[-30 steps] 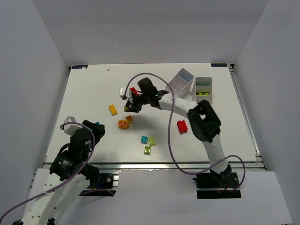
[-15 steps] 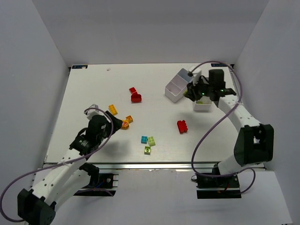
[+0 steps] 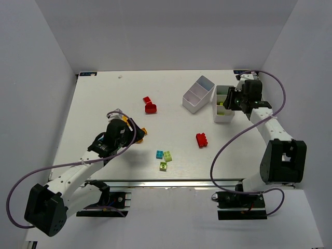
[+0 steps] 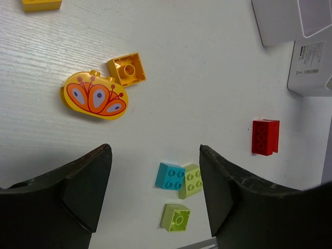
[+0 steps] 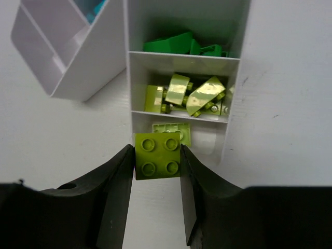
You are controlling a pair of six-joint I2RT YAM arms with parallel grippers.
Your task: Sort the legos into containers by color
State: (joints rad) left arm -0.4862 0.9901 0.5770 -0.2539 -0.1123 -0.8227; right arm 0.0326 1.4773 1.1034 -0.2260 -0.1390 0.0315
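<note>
My right gripper [image 5: 156,158] is shut on a lime 2x2 brick [image 5: 157,154] and holds it over the near end of the upright white tray [image 5: 234,104]. That tray holds green bricks [image 5: 176,44] in the far compartment, lime bricks [image 5: 189,96] in the middle one and one lime brick [image 5: 171,128] in the near one. My left gripper [image 4: 155,192] is open and empty above the table. An orange rounded piece [image 4: 96,96] and an orange brick [image 4: 127,68] lie just ahead of it. A cyan brick [image 4: 170,176] and two lime bricks [image 4: 191,180] lie between its fingers, below.
A second white tray [image 3: 198,94] lies tilted left of the upright tray [image 3: 224,110]. Two red pieces [image 3: 150,107] lie at the middle back, and a red brick [image 3: 202,139] lies right of centre. A yellow brick [image 4: 41,4] lies at the left wrist view's top edge.
My right arm has swung from the middle of the table to the upright tray with the lime brick. My left arm has reached forward over the orange pieces.
</note>
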